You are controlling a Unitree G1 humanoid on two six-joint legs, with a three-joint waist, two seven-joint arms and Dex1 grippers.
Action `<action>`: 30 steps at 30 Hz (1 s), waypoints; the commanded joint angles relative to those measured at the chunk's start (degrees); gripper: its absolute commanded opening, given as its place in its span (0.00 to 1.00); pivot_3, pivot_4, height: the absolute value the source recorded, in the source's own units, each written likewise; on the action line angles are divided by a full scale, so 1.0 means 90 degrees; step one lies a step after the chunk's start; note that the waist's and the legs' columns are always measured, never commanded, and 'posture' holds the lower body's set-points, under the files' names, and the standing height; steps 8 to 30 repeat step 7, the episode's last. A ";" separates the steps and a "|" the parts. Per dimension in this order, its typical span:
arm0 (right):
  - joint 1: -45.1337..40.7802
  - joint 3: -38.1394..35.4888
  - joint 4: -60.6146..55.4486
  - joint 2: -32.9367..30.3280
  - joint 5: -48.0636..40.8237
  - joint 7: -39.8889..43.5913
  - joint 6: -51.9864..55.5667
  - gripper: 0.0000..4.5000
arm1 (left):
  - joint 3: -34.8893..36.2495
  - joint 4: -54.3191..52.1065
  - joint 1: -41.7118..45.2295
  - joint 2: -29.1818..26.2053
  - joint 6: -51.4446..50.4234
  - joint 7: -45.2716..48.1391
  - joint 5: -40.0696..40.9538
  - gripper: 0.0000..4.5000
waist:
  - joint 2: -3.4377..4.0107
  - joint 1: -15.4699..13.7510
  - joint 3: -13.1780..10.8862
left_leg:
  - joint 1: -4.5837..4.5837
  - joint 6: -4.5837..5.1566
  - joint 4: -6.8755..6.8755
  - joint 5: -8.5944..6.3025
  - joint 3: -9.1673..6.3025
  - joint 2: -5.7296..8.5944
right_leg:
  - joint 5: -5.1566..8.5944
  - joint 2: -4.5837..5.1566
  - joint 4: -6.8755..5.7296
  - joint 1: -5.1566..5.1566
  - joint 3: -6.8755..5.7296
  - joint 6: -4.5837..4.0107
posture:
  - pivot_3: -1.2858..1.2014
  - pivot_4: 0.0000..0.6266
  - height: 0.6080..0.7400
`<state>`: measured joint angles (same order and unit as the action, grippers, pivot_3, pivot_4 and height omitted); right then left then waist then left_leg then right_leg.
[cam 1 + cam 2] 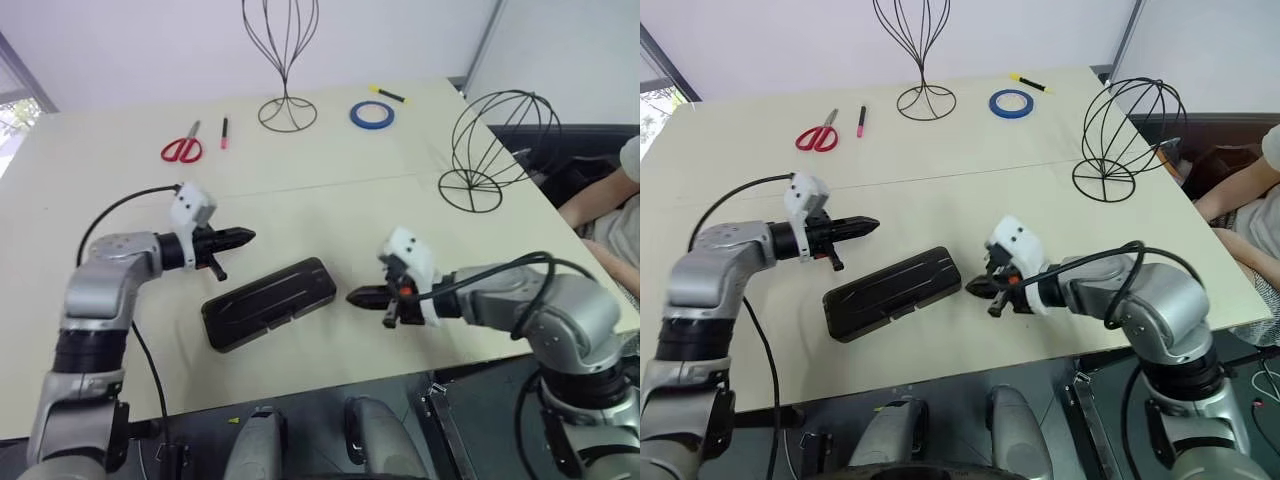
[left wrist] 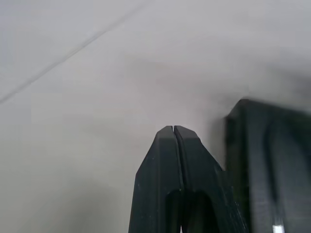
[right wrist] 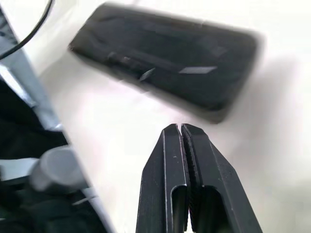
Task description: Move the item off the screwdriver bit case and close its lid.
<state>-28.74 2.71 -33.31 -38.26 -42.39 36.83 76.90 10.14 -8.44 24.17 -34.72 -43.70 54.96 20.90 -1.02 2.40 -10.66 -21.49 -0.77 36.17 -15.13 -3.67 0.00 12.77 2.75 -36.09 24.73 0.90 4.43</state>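
Red scissors [image 1: 182,148], blue tape roll [image 1: 372,114]

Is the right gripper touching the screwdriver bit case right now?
Apart. In the right wrist view, bare table shows between the shut right gripper and the screwdriver bit case; the left eye view shows the same gap.

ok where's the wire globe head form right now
In the left eye view the black thin-wire globe-shaped head form stands on the table's far right, near the edge, right of the blue tape ring and well clear of the closed dark case.
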 commanded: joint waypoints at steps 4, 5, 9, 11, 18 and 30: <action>0.0009 -0.0447 0.0426 -0.0938 0.0199 0.1048 -0.1476 0.02 | 0.0673 -0.2008 -0.0906 0.0366 -0.0962 -0.1277 0.0818 0.00 | -0.0009 -0.0040 -0.0008 | 0.0002 0.0000 0.0004 0.0000 0.0005 0.0002 | -0.0001 0.0002 0.0003 -0.0004 0.0003 -0.0001 | 0.52 0.24 1.00; -0.0012 -0.0434 0.0537 -0.0991 0.0240 0.1126 -0.1625 0.02 | 0.0731 -0.2250 -0.1062 0.0428 -0.1065 -0.1414 0.0936 0.00 | -0.0015 -0.0045 -0.0012 | 0.0002 0.0000 0.0005 0.0000 0.0005 0.0002 | 0.0000 0.0001 0.0003 -0.0005 0.0003 -0.0001 | 0.52 0.24 1.00; -0.0066 -0.0366 0.0778 -0.1076 0.0373 0.1278 -0.1944 0.02 | 0.0834 -0.2778 -0.1427 0.0555 -0.1284 -0.1677 0.1191 0.00 | -0.0022 -0.0045 -0.0015 | 0.0002 0.0000 0.0007 0.0000 0.0004 0.0001 | -0.0001 -0.0002 0.0003 -0.0006 0.0003 -0.0002 | 0.52 0.24 1.00; -0.0066 -0.0366 0.0778 -0.1076 0.0373 0.1278 -0.1944 0.02 | 0.0834 -0.2778 -0.1427 0.0555 -0.1284 -0.1677 0.1191 0.00 | -0.0022 -0.0045 -0.0015 | 0.0002 0.0000 0.0007 0.0000 0.0004 0.0001 | -0.0001 -0.0002 0.0003 -0.0006 0.0003 -0.0002 | 0.52 0.24 1.00; -0.0066 -0.0366 0.0778 -0.1076 0.0373 0.1278 -0.1944 0.02 | 0.0834 -0.2778 -0.1427 0.0555 -0.1284 -0.1677 0.1191 0.00 | -0.0022 -0.0045 -0.0015 | 0.0002 0.0000 0.0007 0.0000 0.0004 0.0001 | -0.0001 -0.0002 0.0003 -0.0006 0.0003 -0.0002 | 0.52 0.24 1.00; -0.0066 -0.0366 0.0778 -0.1076 0.0373 0.1278 -0.1944 0.02 | 0.0834 -0.2778 -0.1427 0.0555 -0.1284 -0.1677 0.1191 0.00 | -0.0022 -0.0045 -0.0015 | 0.0002 0.0000 0.0007 0.0000 0.0004 0.0001 | -0.0001 -0.0002 0.0003 -0.0006 0.0003 -0.0002 | 0.52 0.24 1.00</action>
